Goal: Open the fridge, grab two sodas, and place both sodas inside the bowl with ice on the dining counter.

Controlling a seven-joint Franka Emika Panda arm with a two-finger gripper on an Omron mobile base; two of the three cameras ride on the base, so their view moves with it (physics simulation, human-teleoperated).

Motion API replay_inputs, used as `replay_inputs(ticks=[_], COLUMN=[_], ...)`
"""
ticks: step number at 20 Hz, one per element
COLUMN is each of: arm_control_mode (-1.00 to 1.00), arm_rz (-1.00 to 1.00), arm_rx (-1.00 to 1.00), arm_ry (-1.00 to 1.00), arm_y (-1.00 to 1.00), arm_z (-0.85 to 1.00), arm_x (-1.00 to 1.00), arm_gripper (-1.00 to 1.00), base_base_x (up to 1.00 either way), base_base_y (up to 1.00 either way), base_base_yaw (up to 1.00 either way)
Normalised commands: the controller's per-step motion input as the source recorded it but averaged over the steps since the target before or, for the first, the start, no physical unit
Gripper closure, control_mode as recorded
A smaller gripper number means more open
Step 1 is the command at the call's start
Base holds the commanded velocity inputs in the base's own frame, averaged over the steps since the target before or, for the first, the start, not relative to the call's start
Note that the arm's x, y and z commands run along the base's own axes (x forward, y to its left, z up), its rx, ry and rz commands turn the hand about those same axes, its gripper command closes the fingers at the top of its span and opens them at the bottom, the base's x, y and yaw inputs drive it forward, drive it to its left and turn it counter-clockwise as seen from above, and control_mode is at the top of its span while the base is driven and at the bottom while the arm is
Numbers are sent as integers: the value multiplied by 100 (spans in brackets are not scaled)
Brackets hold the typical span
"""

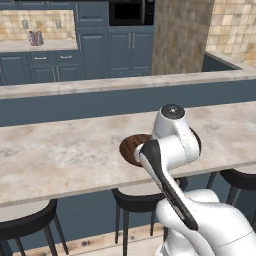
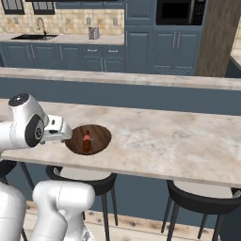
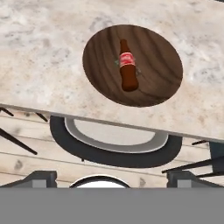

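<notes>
1. Surface (image 2: 164,136): long beige marbled slab on a dark blue base, black round stools (image 2: 200,197) tucked under its near edge.
2. Bowl (image 3: 157,57): round, shallow, dark-brown wood, resting on the surface just inside the near edge. In the right base view the bowl (image 2: 99,136) sits toward the left end of the visible slab; in the left base view a brown arc of the bowl (image 1: 129,147) shows beside the arm.
3. Cola bottle (image 3: 127,65): dark brown, red label, lying on its side inside the bowl, roughly central. In the hand view its neck points to the top of that picture, toward the far edge of the surface. Same bottle (image 2: 86,140) shows in the right base view.
4. Tool (image 3: 112,177): fingers wide apart, nothing between them. The two dark tips (image 3: 39,178) sit at the lower corners of the hand view.
5. Relation: the bottle and bowl are well clear of the tool, no contact. The tool hangs outside the near edge, over a stool seat (image 3: 116,142); the bowl lies beyond that edge.
</notes>
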Motion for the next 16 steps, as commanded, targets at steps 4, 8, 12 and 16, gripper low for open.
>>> replay_inputs(ticks=[4, 8, 12, 16], arm_control_mode=[-100, -100, -100, -100], arm_rz=[0, -1, -3, -7], arm_rx=[0, 0, 0, 0], arm_ry=[-29, -30, -12, -7], arm_y=[-7, -4, -1, -3], arm_z=[-9, 0, -4, -12], arm_x=[-100, -88, -42, -35], arm_gripper=[-100, -100, -100, -100], base_base_x=[0, 0, 0, 0], base_base_y=[0, 0, 0, 0], base_base_yaw=[0, 0, 0, 0])
